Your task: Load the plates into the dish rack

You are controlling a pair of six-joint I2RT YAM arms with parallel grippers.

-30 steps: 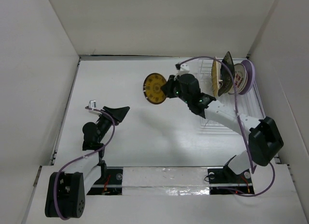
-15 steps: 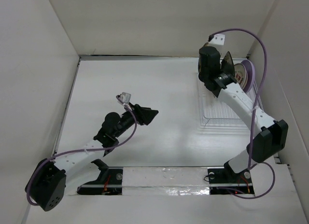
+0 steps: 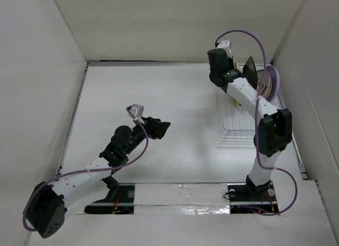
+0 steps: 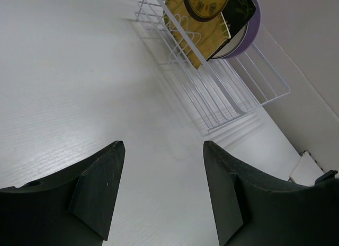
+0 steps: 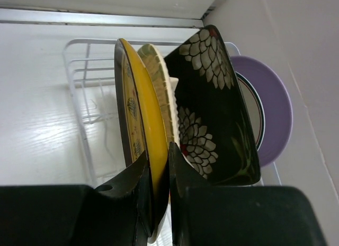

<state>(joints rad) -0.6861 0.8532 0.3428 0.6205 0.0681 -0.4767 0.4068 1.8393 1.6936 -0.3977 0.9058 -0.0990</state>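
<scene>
**Brown-gold plate being seated in rack, release due next**

Nearest, the left claw (image 4: 161,148) is held wide open with nothing in it. It hovers over bare tabletop (image 4: 79,71), well apart from the dish rack (image 4: 225,95). The near part of the rack is seen as wire slots only, with no dish in them.

At the far end, the right claw (image 5: 159,153) is pinched nearly shut on the rim of the brown-gold plate (image 5: 139,119), one finger on each face. The plate is stood on edge inside the rack wires, on the open-slot side of the row. Whether its lower edge is fully down in a slot cannot be told.

The step is judged as placing this plate, in its last part. For the next move, the claw should be opened just enough to free the rim. It should then be drawn back along the plate's own plane, so the neighbours are not knocked.

Rack contents beyond it:
- The yellow woven plate (image 5: 159,76) is set just behind, very close.
- The black flowered plate (image 5: 212,113) comes next, tilted.
- A pale round dish (image 5: 253,116) is partly hidden.
- The lavender plate (image 5: 273,113) is last.

A full count cannot be made. No loose plate is seen on the tabletop from overhead, so loading is judged nearly done.
</scene>
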